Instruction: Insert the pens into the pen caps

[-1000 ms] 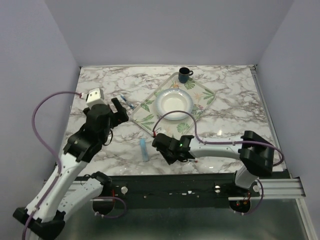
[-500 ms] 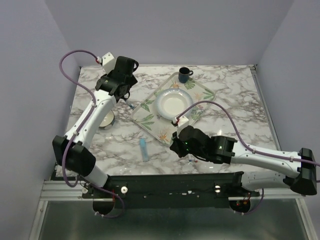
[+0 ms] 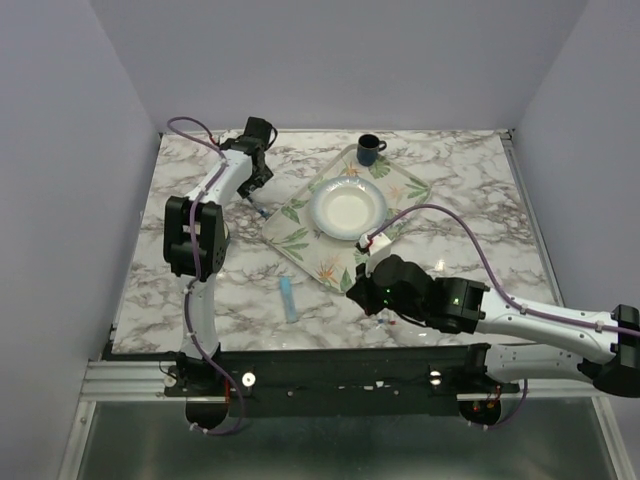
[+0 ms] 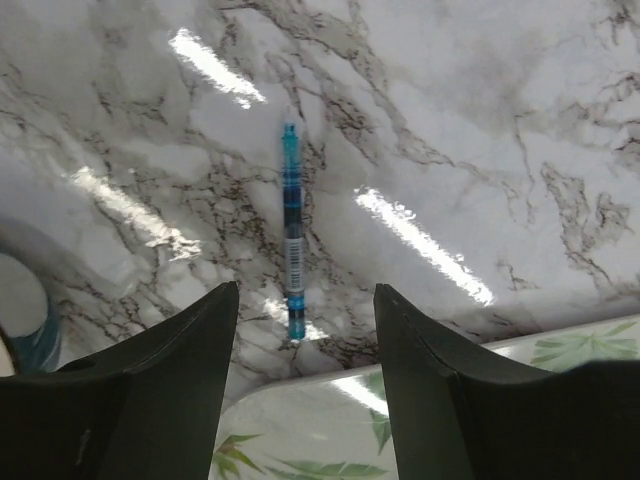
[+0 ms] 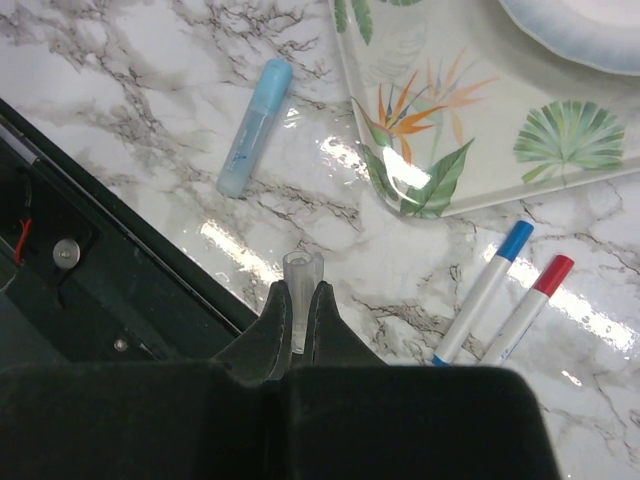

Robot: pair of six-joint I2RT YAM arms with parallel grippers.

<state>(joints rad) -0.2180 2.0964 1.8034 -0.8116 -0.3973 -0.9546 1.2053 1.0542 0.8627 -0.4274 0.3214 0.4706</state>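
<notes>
Two arms (image 3: 222,182) (image 3: 520,318) extended, left tool (image 4: 305,300) parted over pen (image 4: 291,220), right tool (image 5: 301,300) pinching cap (image 5: 302,268)

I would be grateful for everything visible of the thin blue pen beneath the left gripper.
The thin blue pen is a slim stick with a see-through teal barrel and a white label band. It lies flat on the marble table, framed by the open jaws of the left gripper, untouched by them, one end just short of the leaf-patterned tray.
</notes>
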